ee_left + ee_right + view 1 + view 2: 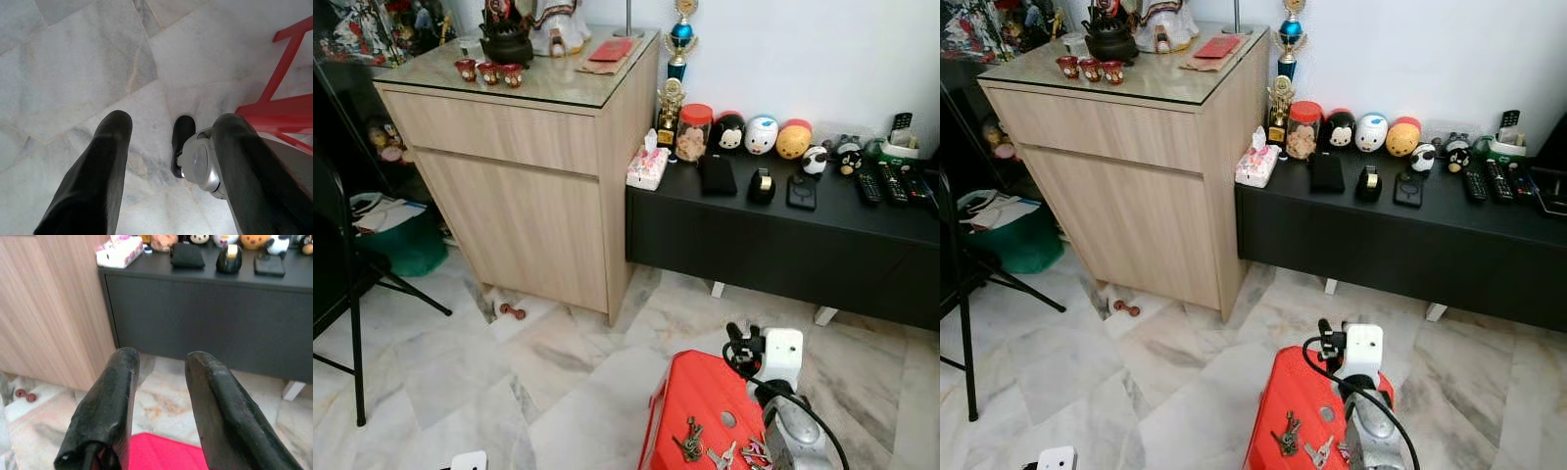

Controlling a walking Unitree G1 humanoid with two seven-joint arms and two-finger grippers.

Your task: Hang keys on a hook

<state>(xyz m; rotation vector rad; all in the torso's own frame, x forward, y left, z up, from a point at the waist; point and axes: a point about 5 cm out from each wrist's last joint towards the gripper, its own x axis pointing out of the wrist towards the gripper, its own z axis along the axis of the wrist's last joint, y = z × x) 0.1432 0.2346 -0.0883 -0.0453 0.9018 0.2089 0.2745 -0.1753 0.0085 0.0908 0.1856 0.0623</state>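
Keys (pixel 690 441) on red stool (pixel 705 392), partly cut off

Keys (pixel 688 443) lie on red stool (pixel 700 392); right arm (pixel 781 392) rises beside them.

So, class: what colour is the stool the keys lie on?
Red; the stool under the keys shows best in the left eye view.
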